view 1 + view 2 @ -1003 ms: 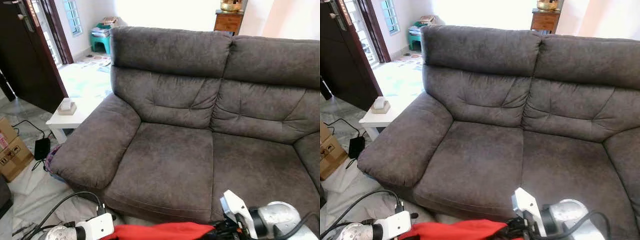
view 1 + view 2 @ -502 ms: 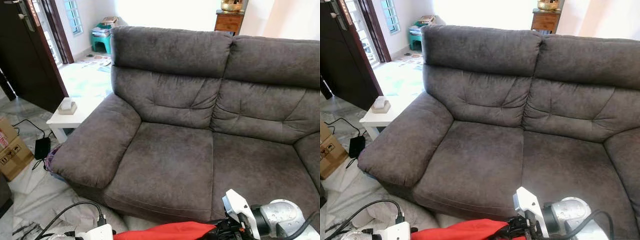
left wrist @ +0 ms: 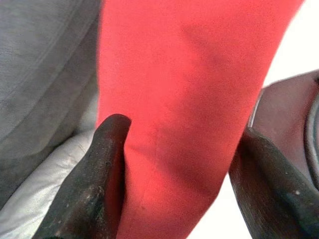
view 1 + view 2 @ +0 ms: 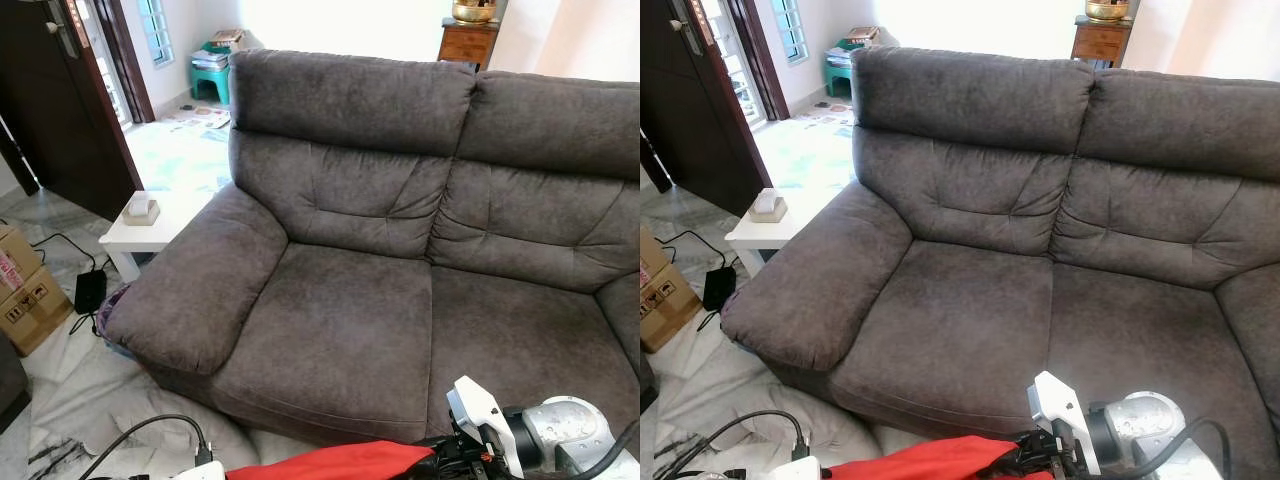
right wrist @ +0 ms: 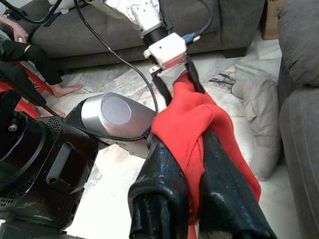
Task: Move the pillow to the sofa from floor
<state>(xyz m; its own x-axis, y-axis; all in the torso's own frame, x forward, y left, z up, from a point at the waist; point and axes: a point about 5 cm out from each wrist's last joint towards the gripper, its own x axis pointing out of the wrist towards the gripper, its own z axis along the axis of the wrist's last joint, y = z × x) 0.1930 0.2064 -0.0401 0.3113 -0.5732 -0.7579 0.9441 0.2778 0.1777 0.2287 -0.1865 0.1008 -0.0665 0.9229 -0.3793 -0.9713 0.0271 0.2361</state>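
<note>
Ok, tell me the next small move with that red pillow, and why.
Probably lift it and carry it forward over the seat edge. Both the left gripper and right gripper are shut on the red pillow, which hangs low in front of the sofa, below its seat cushion.

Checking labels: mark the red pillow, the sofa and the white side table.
red pillow point(image 4: 330, 462), left eye view, upper face.
sofa point(image 4: 340, 330), left eye view, left seat cushion.
white side table point(image 4: 175, 215), left eye view, bare top.

Count: one red pillow point(image 4: 930, 462), two grippers (left gripper point(image 5: 175, 79), right gripper point(image 5: 189, 199)), two grey sofas point(image 4: 400, 230), one white side table point(image 4: 150, 232), one cardboard box point(image 4: 25, 290).
</note>
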